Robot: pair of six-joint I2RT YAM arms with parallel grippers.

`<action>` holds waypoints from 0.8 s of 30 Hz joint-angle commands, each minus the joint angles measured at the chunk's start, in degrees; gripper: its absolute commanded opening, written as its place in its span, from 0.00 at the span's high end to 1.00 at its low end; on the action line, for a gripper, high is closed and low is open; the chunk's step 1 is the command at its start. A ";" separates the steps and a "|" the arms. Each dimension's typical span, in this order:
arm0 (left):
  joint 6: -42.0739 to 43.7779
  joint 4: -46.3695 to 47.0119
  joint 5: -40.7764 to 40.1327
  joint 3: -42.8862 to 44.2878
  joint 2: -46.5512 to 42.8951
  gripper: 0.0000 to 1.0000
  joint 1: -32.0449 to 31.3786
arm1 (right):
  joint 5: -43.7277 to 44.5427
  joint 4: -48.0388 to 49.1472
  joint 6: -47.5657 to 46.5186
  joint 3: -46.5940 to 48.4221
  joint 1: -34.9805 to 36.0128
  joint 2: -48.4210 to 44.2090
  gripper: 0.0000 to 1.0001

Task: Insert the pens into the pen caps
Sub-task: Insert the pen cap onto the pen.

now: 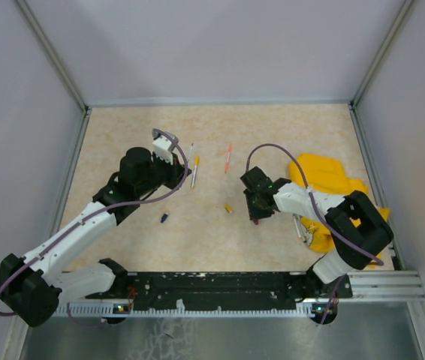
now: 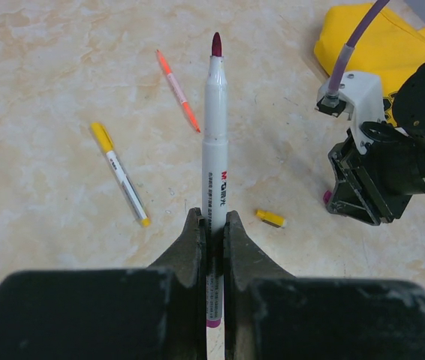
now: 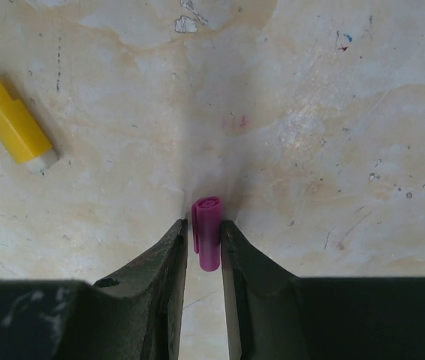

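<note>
Pens are scattered here, but one matters now. A white pen with a purple tip [image 2: 214,150] is clamped tight in the left tool [image 2: 212,225], which grips it near its back end, so most of the barrel sticks out ahead. Its match, the purple cap [image 3: 208,244], sits between the fingers of the right tool [image 3: 202,225]. They stand narrow and close on either side of it, though I cannot tell whether they really pinch it.

That is the main worry: a loosely held cap would probably tip or get shoved aside when the tip presses in. The long overhang could also let the tip wander off line and miss the cap's mouth. A yellow cap [image 3: 16,131] lies apart on the desk [image 3: 333,90].
</note>
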 commanded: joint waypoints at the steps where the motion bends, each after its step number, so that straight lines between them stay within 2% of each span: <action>1: 0.63 1.19 -0.55 0.49 -0.36 1.00 -0.15 | -0.74 -2.79 -1.17 1.35 0.43 1.45 0.75; 5: 0.57 1.14 -0.52 0.64 -0.15 1.00 -0.19 | -0.18 -3.22 -1.25 1.50 0.44 1.63 0.79; 8: 0.50 1.18 -0.60 0.58 -0.22 1.00 -0.15 | 0.31 -3.19 -1.22 1.73 0.44 0.58 0.87; 15: -0.40 2.74 2.71 0.53 -0.15 1.00 -0.15 | 2.68 -1.92 -1.22 3.08 0.44 -7.26 1.00; 20: 1.08 8.54 8.98 -0.78 -1.79 1.00 -0.15 | 4.77 4.60 0.64 0.93 0.31 -17.89 1.00; 24: 0.96 9.65 13.94 0.82 -0.40 1.00 -0.34 | 7.36 12.64 2.99 -1.63 0.02 -26.48 1.00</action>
